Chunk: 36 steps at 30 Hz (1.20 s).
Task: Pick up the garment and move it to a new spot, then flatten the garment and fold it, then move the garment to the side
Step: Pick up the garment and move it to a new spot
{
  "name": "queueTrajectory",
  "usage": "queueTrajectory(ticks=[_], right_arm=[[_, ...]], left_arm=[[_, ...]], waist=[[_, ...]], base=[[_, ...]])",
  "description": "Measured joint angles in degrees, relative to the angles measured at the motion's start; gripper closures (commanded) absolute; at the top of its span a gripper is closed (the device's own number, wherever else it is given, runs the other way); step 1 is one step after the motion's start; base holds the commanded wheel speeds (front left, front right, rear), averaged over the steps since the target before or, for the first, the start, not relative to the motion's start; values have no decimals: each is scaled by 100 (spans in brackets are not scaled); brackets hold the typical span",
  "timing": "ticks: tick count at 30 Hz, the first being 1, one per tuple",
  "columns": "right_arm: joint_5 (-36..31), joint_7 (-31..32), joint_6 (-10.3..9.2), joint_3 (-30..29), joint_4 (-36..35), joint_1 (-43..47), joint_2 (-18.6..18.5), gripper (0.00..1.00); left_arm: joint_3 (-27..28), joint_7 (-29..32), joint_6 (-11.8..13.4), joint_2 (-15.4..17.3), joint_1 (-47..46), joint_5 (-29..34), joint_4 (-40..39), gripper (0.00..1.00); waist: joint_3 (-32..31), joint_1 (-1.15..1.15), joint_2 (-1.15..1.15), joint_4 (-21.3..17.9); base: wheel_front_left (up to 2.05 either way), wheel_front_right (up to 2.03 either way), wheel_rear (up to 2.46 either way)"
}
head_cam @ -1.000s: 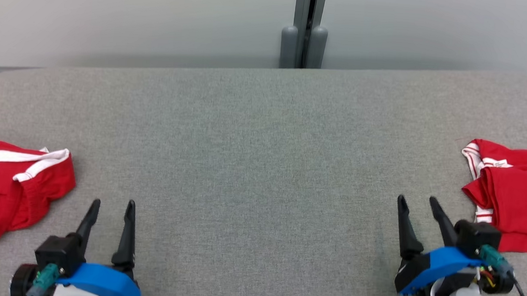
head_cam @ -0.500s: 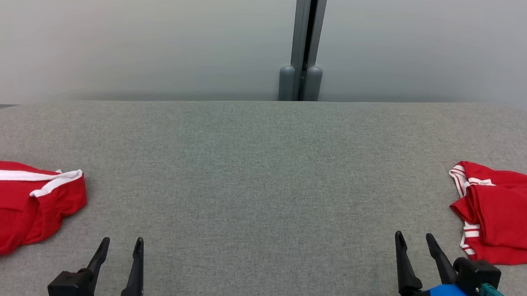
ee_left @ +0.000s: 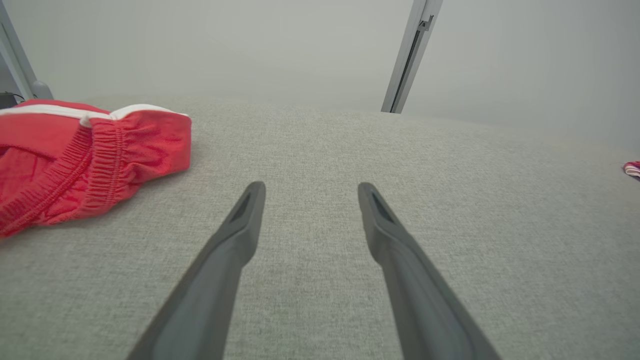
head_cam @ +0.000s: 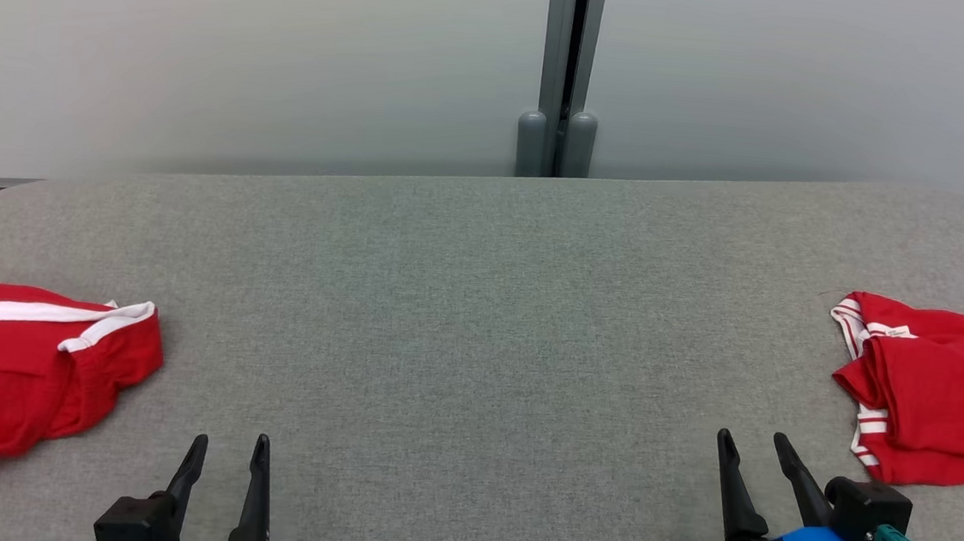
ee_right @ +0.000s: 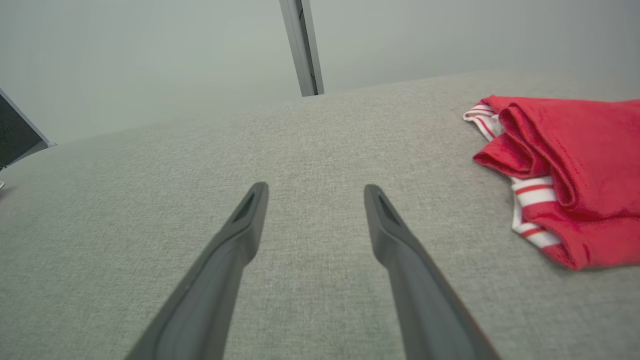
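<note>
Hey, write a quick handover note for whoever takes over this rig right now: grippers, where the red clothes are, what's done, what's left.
Left gripper: open, empty, over bare table.
Right gripper: open, empty, apart from the red shirt to its right.
Red shorts: crumpled at the table's left side.
Red shirt: loosely folded at the right side.
Done: possibly the shirt, folded and set aside; cannot confirm.
Left: probably pick up the shorts, move them to the middle, flatten, fold, set aside.
</note>
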Motion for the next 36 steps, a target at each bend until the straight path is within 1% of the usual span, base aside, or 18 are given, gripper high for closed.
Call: queueTrajectory(ticks=[5,6,8,12,23,28,32,36], right_arm=[[-19,0,0,29,-2,-13,0,0],[-16,0,0,56,-5,-29,-1,0],[-18,-1,0,63,-18,-36,-1,0],[-52,-1,0,199,-40,-96,-1,0],[-88,-1,0,691,-31,-330,0,0],[-99,-1,0,788,2,-407,4,0],[-109,-1,-1,816,58,-455,3,0],[-147,-1,-1,867,66,-487,2,0]], left_arm=[[-18,0,0,-10,-93,-43,63,0],[16,0,0,-14,-160,-75,102,0],[41,0,0,-15,-177,-99,113,0],[157,-1,0,-9,-273,-140,134,0],[761,0,0,-29,-349,-191,298,0],[1002,0,0,-51,-370,-286,401,0],[1059,0,0,-58,-369,-283,435,0],[1037,0,0,-55,-385,-337,482,0]], waist=[[57,0,0,167],[78,0,0,299],[94,0,0,372],[161,0,0,737],[352,0,0,1857],[438,0,0,2309],[516,0,0,2521],[585,0,0,2550]], base=[[0,0,0],[0,0,0],[0,0,0],[0,0,0],[0,0,0],[0,0,0],[0,0,0],[0,0,0]])
